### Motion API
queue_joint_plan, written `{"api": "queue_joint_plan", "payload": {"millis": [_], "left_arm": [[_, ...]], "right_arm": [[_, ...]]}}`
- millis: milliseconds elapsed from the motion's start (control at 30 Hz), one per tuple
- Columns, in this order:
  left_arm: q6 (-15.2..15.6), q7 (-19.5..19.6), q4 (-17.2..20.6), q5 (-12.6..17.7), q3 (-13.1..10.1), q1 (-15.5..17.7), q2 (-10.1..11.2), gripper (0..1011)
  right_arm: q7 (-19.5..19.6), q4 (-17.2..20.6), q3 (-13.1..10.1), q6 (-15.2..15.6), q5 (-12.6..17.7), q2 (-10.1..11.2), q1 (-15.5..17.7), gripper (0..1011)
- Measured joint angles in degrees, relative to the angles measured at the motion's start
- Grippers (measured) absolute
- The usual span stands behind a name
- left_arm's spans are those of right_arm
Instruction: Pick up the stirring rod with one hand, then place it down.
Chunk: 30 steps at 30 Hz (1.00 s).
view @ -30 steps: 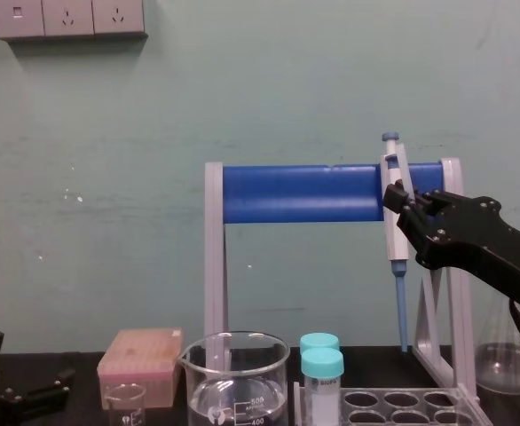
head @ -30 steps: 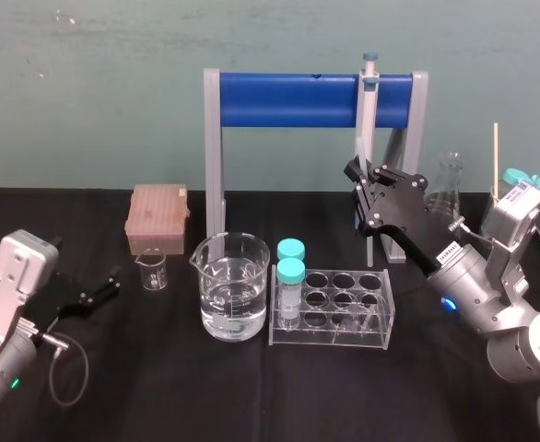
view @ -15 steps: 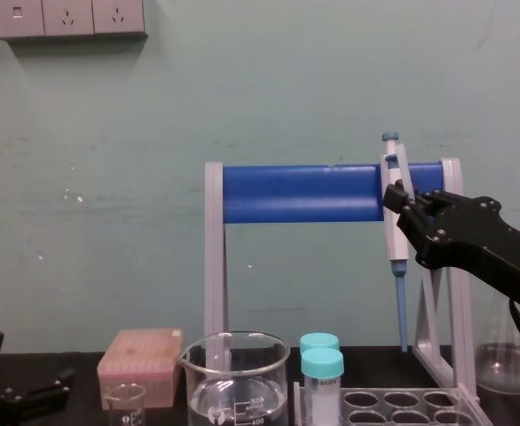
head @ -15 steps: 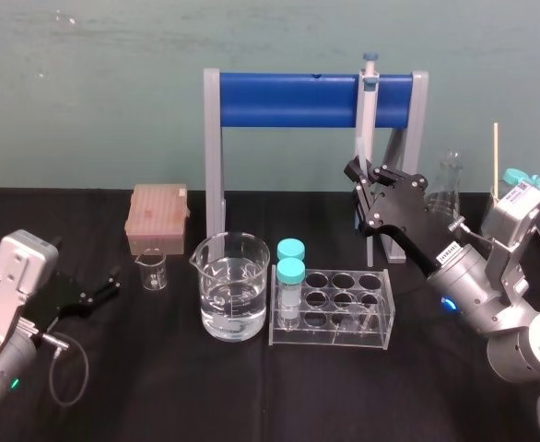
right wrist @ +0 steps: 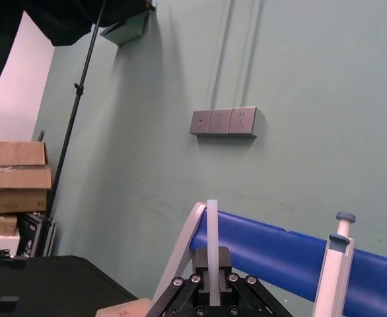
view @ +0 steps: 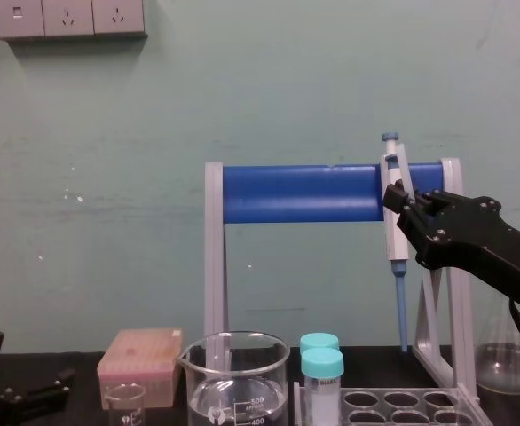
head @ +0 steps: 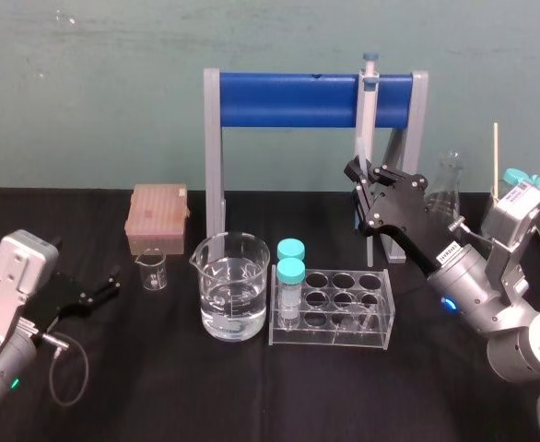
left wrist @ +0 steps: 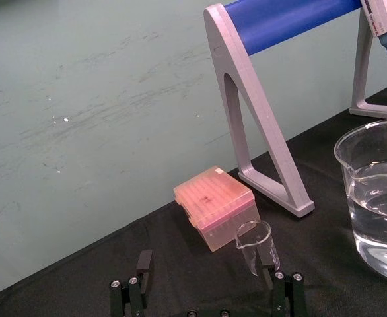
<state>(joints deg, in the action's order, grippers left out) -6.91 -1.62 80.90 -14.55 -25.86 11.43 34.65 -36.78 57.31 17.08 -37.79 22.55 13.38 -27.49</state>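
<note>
The stirring rod (right wrist: pixel 212 224) was off the table. It stood upright, pinched in the right gripper (head: pixel 360 175)! In the right wrist view the whitish rod ran straight up the middle between the two fingers, which were pressed in on it from either side, and its top end poked out free beyond them. In that view the blue-barred stand (head: pixel 307 99) lay just behind the rod.

The right gripper itself hung raised in front of the stand's right end, close beside the pipette (head: pixel 368 101) hooked over the blue bar. I couldn't tell if it touched the pipette.

Down in front of the stand, a large beaker (head: pixel 233 299) of water sat beside a clear tube rack (head: pixel 339 308). A pink tip box (head: pixel 158 216) and a small beaker (head: pixel 151 270) stood just left of the stand's left leg.

The left gripper (head: pixel 104 287) lay low over the black table (head: pixel 252 396), well off to the stand's left, with its fingers spread apart and nothing between them.
</note>
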Motion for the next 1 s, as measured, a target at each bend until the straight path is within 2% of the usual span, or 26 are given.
{"api": "queue_joint_plan", "payload": {"millis": [1000], "left_arm": [[0.0,0.0,0.0,0.0,0.0,0.0,0.0,1000]], "right_arm": [[0.0,0.0,0.0,0.0,0.0,0.0,0.0,71]]}}
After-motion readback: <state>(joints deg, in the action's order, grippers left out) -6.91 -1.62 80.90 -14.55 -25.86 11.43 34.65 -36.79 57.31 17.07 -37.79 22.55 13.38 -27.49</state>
